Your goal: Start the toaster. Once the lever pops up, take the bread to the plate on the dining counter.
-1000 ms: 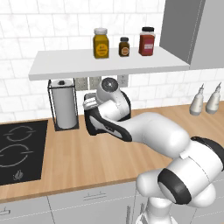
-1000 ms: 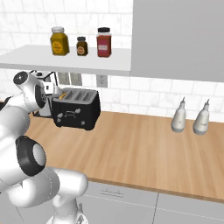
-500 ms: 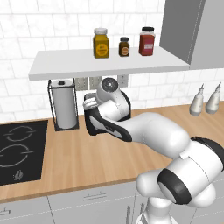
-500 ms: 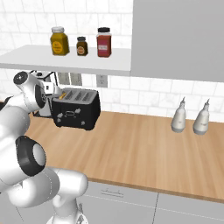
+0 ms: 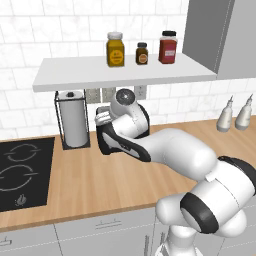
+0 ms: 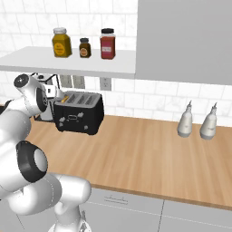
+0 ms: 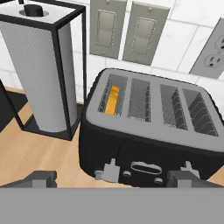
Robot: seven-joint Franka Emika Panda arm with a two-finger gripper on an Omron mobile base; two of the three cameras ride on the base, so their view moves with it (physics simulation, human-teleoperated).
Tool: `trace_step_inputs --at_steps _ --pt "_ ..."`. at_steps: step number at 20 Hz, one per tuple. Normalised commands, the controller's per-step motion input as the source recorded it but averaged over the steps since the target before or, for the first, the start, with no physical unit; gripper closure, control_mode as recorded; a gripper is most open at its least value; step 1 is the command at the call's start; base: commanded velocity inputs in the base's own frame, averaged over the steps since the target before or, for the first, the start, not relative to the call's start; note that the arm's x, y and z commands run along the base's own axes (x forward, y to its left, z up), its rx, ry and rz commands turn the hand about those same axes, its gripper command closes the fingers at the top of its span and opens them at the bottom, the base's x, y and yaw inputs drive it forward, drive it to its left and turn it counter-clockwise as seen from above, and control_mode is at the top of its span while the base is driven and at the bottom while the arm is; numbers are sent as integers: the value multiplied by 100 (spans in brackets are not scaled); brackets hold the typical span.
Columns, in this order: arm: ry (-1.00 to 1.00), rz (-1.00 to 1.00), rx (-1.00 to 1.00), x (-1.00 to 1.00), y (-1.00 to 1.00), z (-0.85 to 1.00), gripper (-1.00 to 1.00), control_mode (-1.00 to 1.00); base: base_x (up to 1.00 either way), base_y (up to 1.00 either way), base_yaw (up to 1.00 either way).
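Starting at the left of the hand view, a paper-towel roll [image 7: 43,70] is seen beside the toaster [image 7: 148,131]; the bread [image 7: 113,99] is sunk in the leftmost slot. The lever [image 7: 109,171] is judged already pressed. The gripper [image 7: 111,178] is spread wide just before the front, nothing pinched. A wait for the lever to pop up is called for next.

A: Wall? 
B: White tile [image 5: 30,45], two switch plates [image 7: 127,30], one outlet [image 7: 212,54].
A: Fittings? 
B: White shelf [image 5: 125,72] with three jars [image 5: 141,50]; grey cabinet [image 6: 186,41]; wood surface [image 6: 149,154]; black hob [image 5: 22,175]; grey drawers [image 5: 100,230]; two pale bottles [image 6: 199,121].
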Motion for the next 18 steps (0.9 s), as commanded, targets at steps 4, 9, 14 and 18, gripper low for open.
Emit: trace_step_inputs --at_steps 4,9,14,18 --pt "0 0 0 0 0 0 -100 -100 0 0 0" --pt "0 0 0 0 0 0 -100 -100 0 0 0" --pt "0 0 0 0 0 0 -100 -100 0 0 0" --pt "0 0 0 0 0 0 -100 -100 0 0 0"
